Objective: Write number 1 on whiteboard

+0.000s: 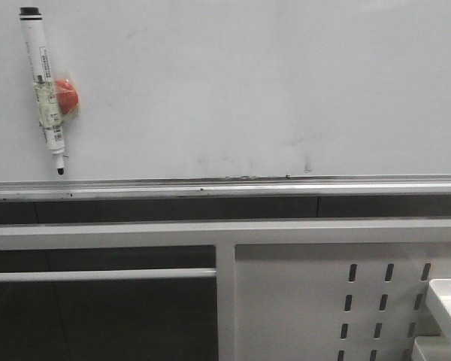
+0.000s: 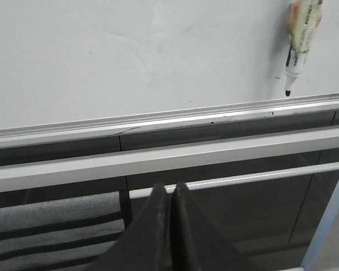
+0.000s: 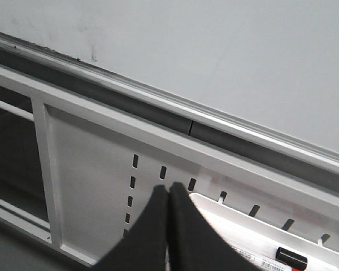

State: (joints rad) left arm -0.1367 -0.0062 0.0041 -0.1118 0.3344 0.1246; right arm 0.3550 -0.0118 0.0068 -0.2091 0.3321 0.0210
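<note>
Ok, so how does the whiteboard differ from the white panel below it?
The whiteboard is unbroken and glossy, while the perforated panel has rows of slanted slots. The whiteboard carries faint dark smudges; the perforated panel looks clean. The whiteboard sits above the silver rail, the perforated panel below it. Both are pale and upright.

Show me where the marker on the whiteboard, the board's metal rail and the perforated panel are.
marker (image 1: 45, 90): front view, mid barrel.
metal rail (image 1: 225, 185): front view, middle of its length.
perforated panel (image 1: 286, 301): front view, bare area left of the slots.

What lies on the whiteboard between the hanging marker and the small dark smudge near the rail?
In the front view, the whiteboard between marker and smudge is bare, apart from faint grey smears.
</note>
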